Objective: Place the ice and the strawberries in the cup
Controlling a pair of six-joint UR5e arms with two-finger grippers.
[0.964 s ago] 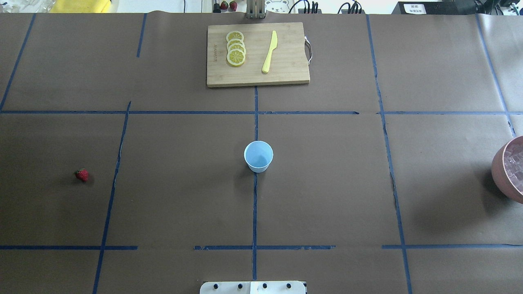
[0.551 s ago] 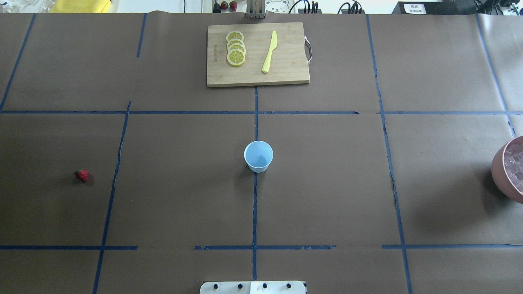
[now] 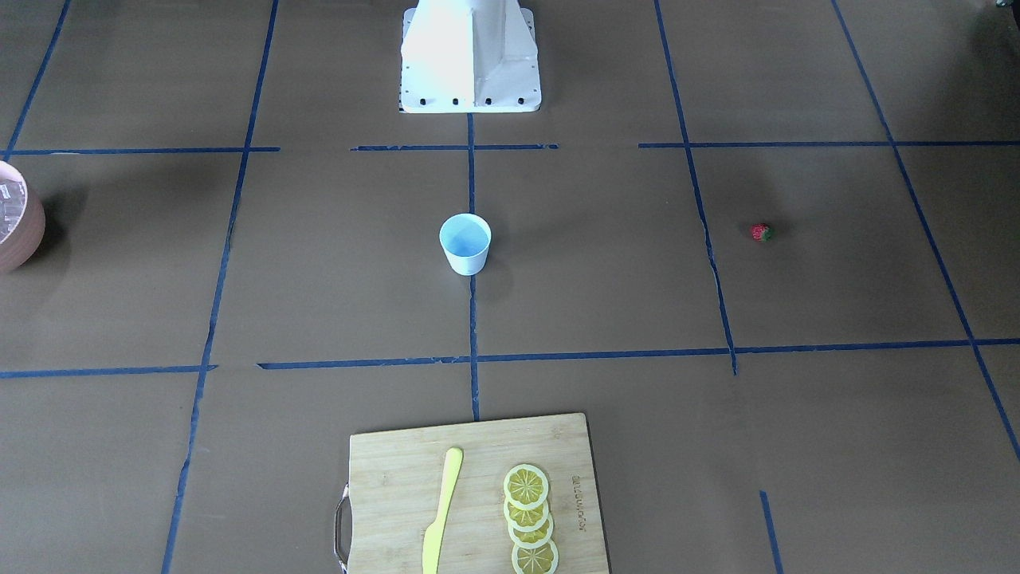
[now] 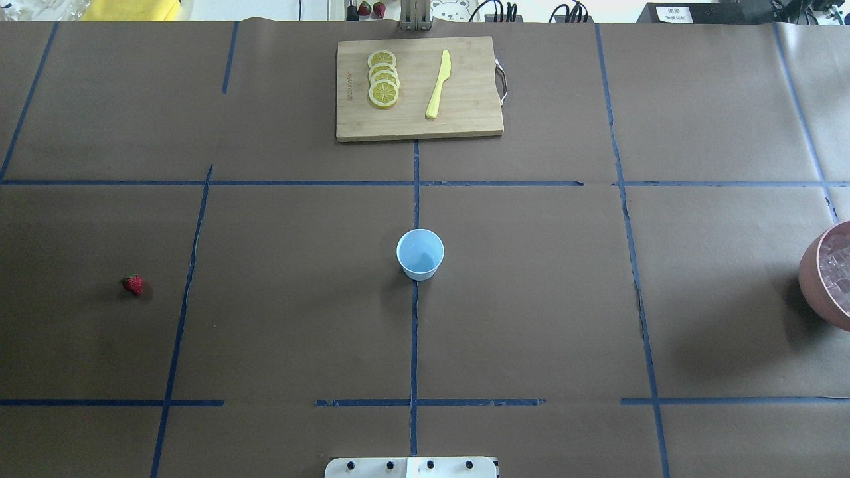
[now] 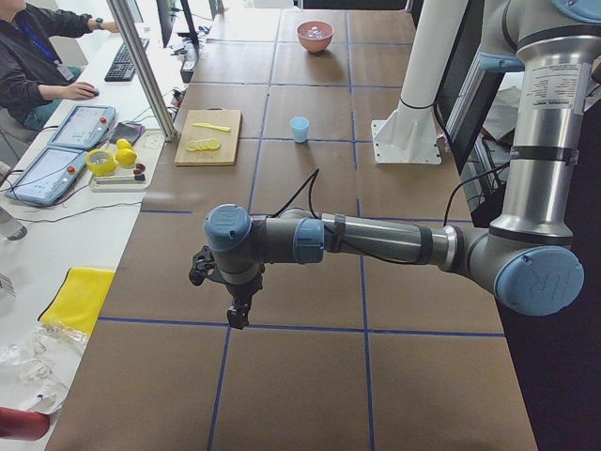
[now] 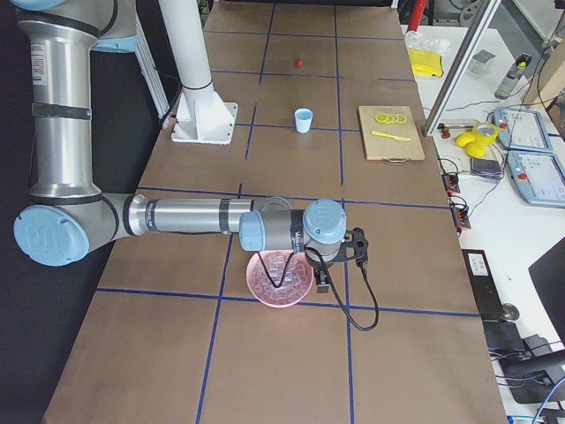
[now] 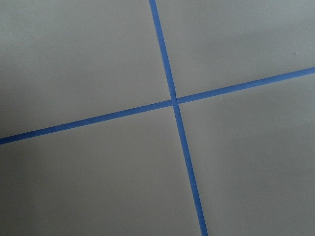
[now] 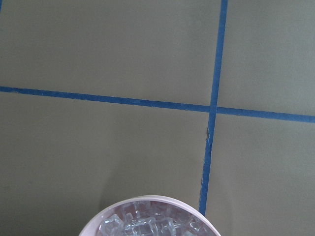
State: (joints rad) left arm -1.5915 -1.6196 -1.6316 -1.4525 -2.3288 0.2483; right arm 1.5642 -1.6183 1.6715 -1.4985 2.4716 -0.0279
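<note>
The white cup (image 4: 420,254) with a pale blue inside stands upright at the table's middle, with nothing in it. A tiny red strawberry (image 4: 133,285) lies alone far to its left. Clear ice cubes (image 8: 147,225) fill a pink bowl (image 4: 813,279) at the right edge. My left gripper (image 5: 238,315) shows only in the exterior left view, hanging above bare table far from the cup; whether it is open or shut I cannot tell. My right gripper (image 6: 322,281) shows only in the exterior right view, hovering by the bowl's rim; its state I cannot tell either.
A wooden cutting board (image 4: 465,119) at the far side carries several lemon slices (image 4: 383,78) and a yellow knife (image 4: 438,84). Blue tape lines cross the brown table cover. The robot's white base (image 3: 470,56) stands at the near edge. A person sits at a desk (image 5: 38,66).
</note>
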